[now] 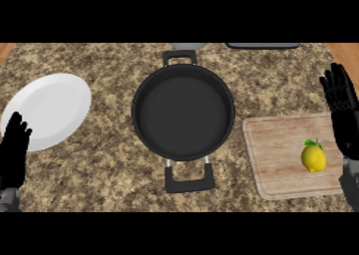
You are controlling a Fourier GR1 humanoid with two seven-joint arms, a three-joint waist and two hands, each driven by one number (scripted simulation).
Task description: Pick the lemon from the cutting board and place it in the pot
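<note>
A yellow lemon (313, 157) with a small green leaf lies on the wooden cutting board (281, 157) at the right. A black pot (183, 112) with two handles stands in the middle of the counter, with nothing inside. My right hand (346, 117) is open at the right edge, fingers straight and pointing away, just right of the lemon and above the board's far right side. My left hand (10, 154) is open at the lower left edge, fingers up, resting.
A white plate (54, 107) lies at the left, partly behind my left hand. A grey object (187, 46) and a dark one (262, 45) show at the counter's back edge. Wooden strips border the speckled counter at both far corners.
</note>
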